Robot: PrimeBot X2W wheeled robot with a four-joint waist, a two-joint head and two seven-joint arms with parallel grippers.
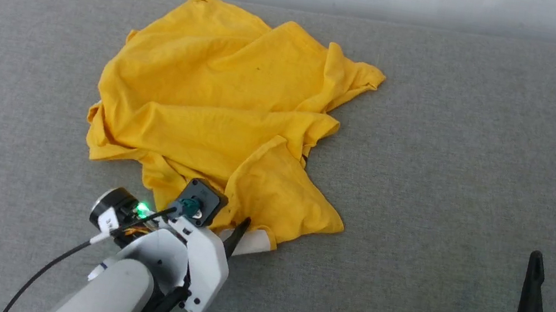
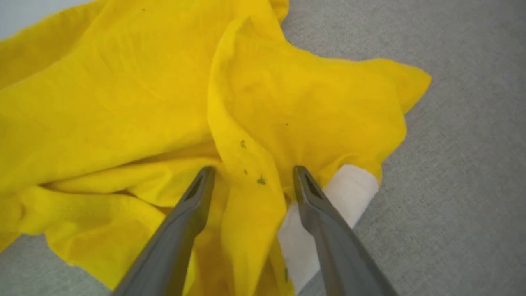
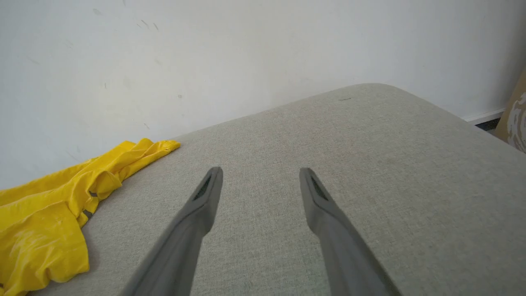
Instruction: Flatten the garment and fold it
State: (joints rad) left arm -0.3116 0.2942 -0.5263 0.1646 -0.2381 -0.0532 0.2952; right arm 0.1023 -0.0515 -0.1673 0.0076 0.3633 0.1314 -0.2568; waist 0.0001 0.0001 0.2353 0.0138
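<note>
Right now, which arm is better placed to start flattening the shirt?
Likely left: the left gripper, open, straddles a fold at the shirt's near edge; the right gripper, also open, is over bare cushion, well aside.

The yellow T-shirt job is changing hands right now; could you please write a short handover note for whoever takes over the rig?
Left pincer: open, fingers astride a raised fold at the near edge of the garment, beside a white patch; nothing gripped.
Right pincer: open, over the bare grey surface, well clear of the garment.
Garment: a crumpled heap, mostly plain yellow showing.
Done: nothing flattened or folded yet.
Left to do: probably close on that fold, spread the garment flat, then fold it.
</note>
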